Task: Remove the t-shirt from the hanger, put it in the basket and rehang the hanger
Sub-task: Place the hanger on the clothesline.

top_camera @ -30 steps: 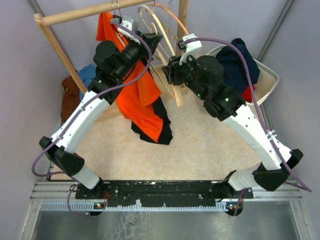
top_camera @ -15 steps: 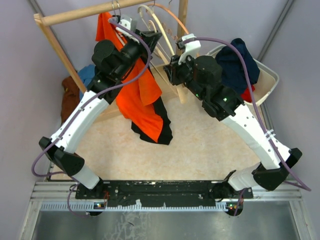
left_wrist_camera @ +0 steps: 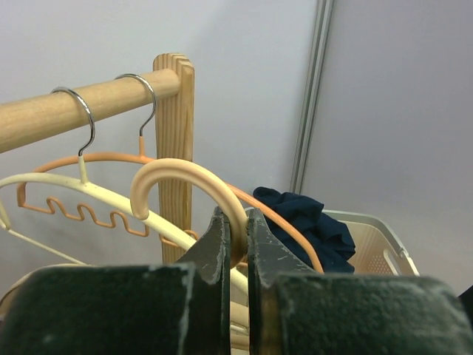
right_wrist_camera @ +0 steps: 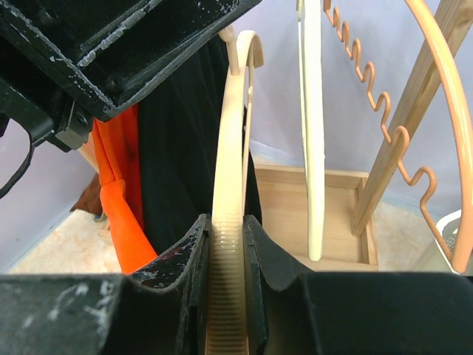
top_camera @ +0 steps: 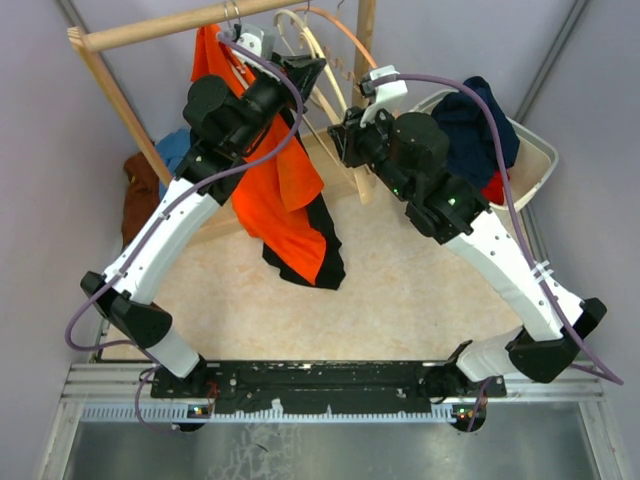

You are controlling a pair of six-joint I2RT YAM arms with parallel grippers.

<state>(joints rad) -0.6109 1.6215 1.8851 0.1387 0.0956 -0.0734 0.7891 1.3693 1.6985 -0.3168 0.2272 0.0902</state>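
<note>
An orange and black t-shirt (top_camera: 285, 215) hangs beneath the wooden rail (top_camera: 150, 30), under the left arm. The left gripper (left_wrist_camera: 236, 223) is clamped on the hook of the cream hanger (left_wrist_camera: 177, 166). The right gripper (right_wrist_camera: 226, 225) pinches that hanger's shoulder. A white basket (top_camera: 538, 150) of clothes sits far right.

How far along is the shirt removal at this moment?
Done: the cream plastic hanger is off the wooden rail, its hook clamped in the left gripper. In hand: the right gripper is shut on the hanger's bare arm. Left: the orange-and-black t-shirt hangs below the left gripper, apparently on the hanger's other side, not yet off.
</note>
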